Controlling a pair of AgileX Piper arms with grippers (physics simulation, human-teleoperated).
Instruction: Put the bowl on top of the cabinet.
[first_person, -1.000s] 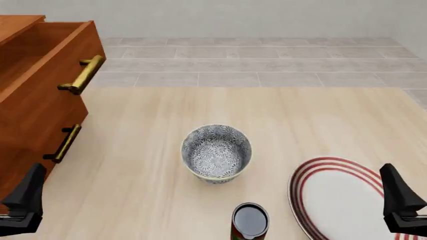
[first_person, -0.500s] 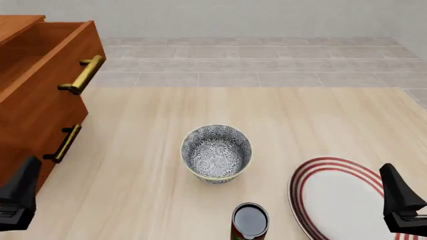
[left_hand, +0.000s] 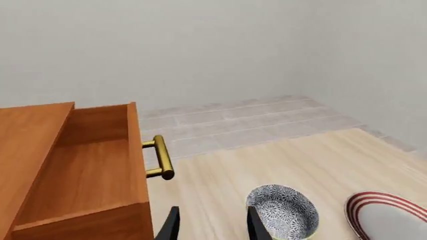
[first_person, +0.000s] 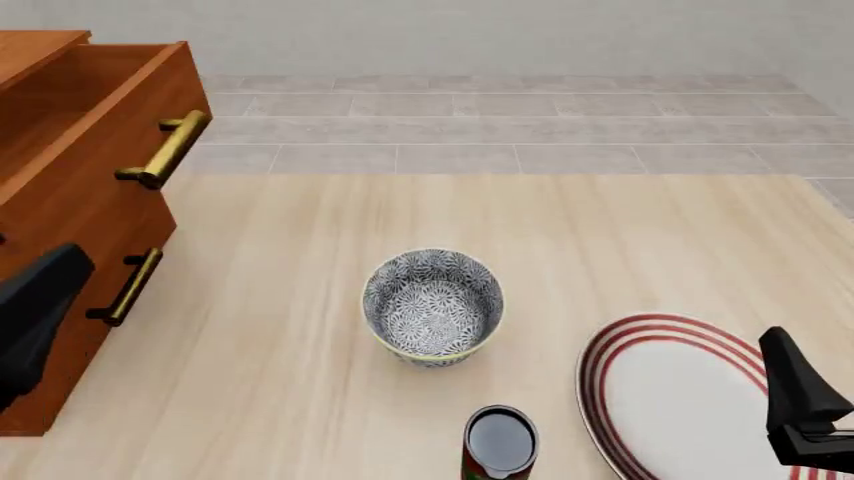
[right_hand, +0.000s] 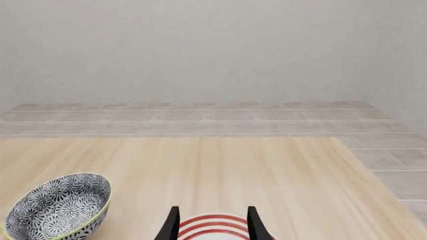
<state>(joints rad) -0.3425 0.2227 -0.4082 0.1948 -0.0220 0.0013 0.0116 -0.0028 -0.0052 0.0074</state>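
Patterned bowl (first_person: 434, 305) upright at centre of the counter (first_person: 334, 250), cabinet (first_person: 74, 190) at its nine to ten o'clock with top drawer open, left pincer (left_hand: 212, 225) apart and empty, right pincer (right_hand: 212, 224) apart over a red-ringed plate (first_person: 681, 395) at four o'clock

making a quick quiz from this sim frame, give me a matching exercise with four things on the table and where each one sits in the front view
Things:
1. bowl
2. cabinet
3. plate
4. can

Places in the front view:
A. far left, top drawer pulled open
B. bottom edge, just right of centre
C. middle of the table
D. lower right corner, partly cut off

Pairs: 1-C, 2-A, 3-D, 4-B
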